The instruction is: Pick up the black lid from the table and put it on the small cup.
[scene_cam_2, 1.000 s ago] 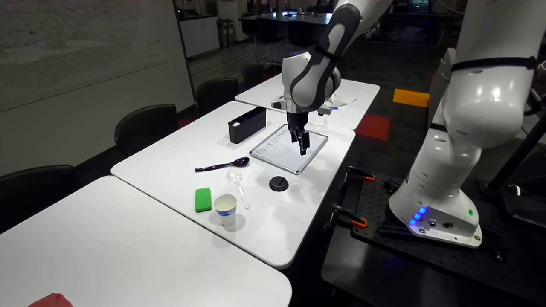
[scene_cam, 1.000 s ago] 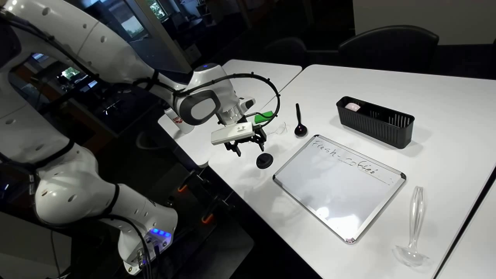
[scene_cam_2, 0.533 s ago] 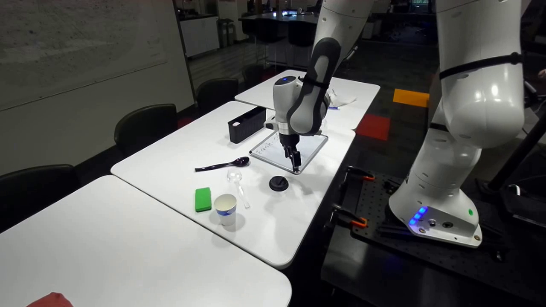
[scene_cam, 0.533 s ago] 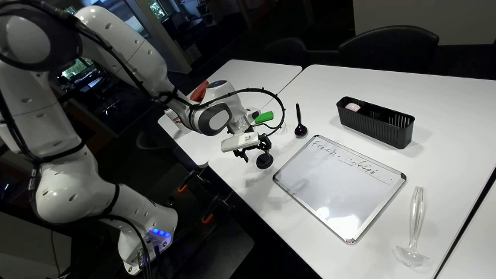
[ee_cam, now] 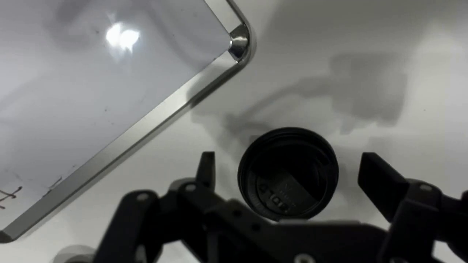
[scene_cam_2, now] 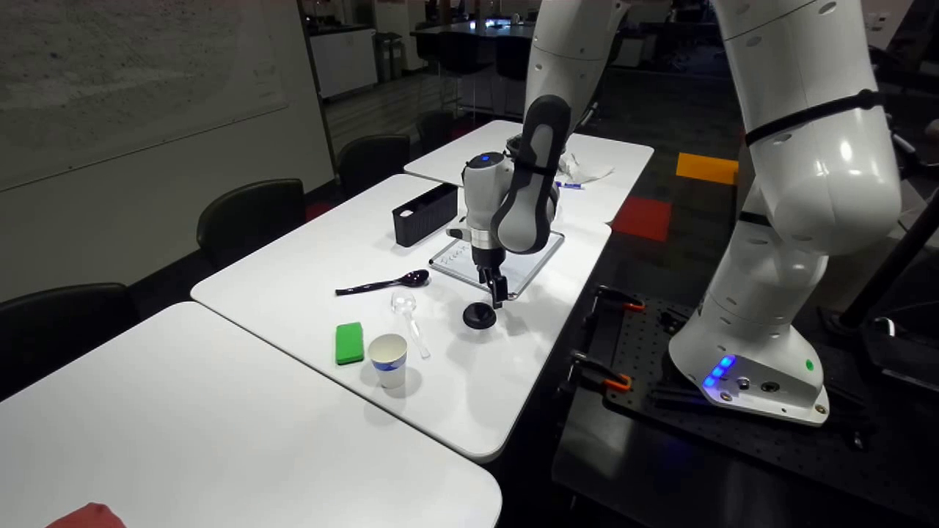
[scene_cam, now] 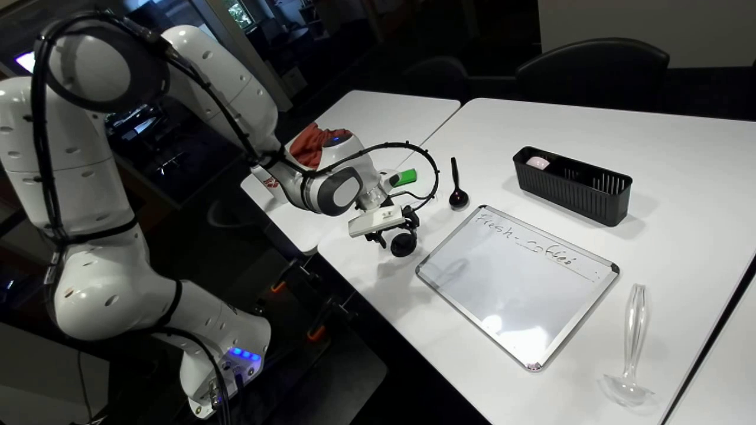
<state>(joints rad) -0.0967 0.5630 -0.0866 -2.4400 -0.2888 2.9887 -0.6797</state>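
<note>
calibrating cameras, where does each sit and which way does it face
Wrist view: behind the open hand, facing down at the black lid; only that hand shows.
In an exterior view: on the whiteboard side, looking down toward the green block; arm, base, hand show.
In an exterior view: on the paper cup side, looking down toward the whiteboard; same parts show.
Shared in both exterior views: black lid, black spoon.

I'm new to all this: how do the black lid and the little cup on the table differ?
The black lid is low and fairly flat, while the small cup stands upright and much taller. The lid looks all black; the cup is whitish with blue markings. The lid is close to the open gripper, whereas the cup stands well apart from it. Both are round and rest on the same white table.
</note>
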